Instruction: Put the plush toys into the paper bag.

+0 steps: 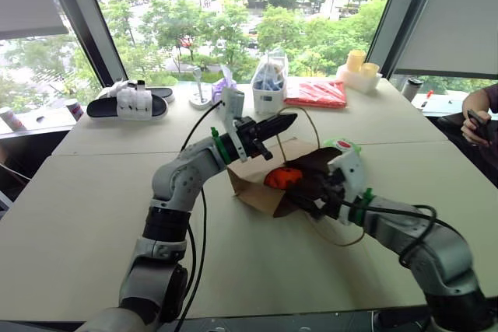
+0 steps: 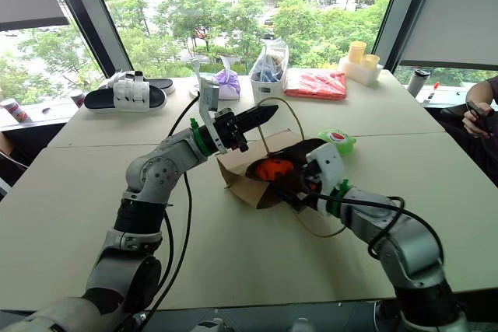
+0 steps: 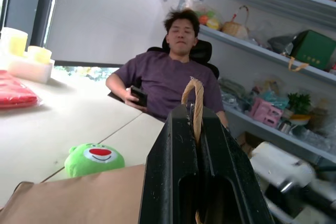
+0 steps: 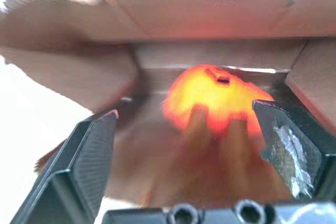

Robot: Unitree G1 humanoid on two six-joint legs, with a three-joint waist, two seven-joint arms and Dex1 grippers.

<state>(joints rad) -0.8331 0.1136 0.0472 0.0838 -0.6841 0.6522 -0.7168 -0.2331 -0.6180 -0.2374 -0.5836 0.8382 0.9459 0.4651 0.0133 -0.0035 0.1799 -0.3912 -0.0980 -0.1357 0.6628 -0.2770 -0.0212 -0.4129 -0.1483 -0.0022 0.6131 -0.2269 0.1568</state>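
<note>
I note the paper bag (image 1: 261,180) lying open on the counter (image 1: 93,192), left claw (image 1: 274,126) clamped on its cord handle (image 3: 196,103), orange toy (image 4: 215,100) inside the bag just beyond my wide-spread right claw (image 4: 191,129), green toy (image 3: 94,158) on the counter behind the bag.

Far back on the big pale table (image 1: 93,215), a black sandal with white straps (image 1: 128,103) lies near the window. Next to it, further along, sits a small purple pouch (image 2: 227,82). Then comes a clear plastic bag with blue things inside (image 1: 270,83). A flat red packet (image 1: 316,92) lies beside that. Two yellow cups (image 1: 357,61) stand near the corner. A person in a purple shirt (image 3: 170,85) sits by the table holding a phone (image 3: 138,95).
</note>
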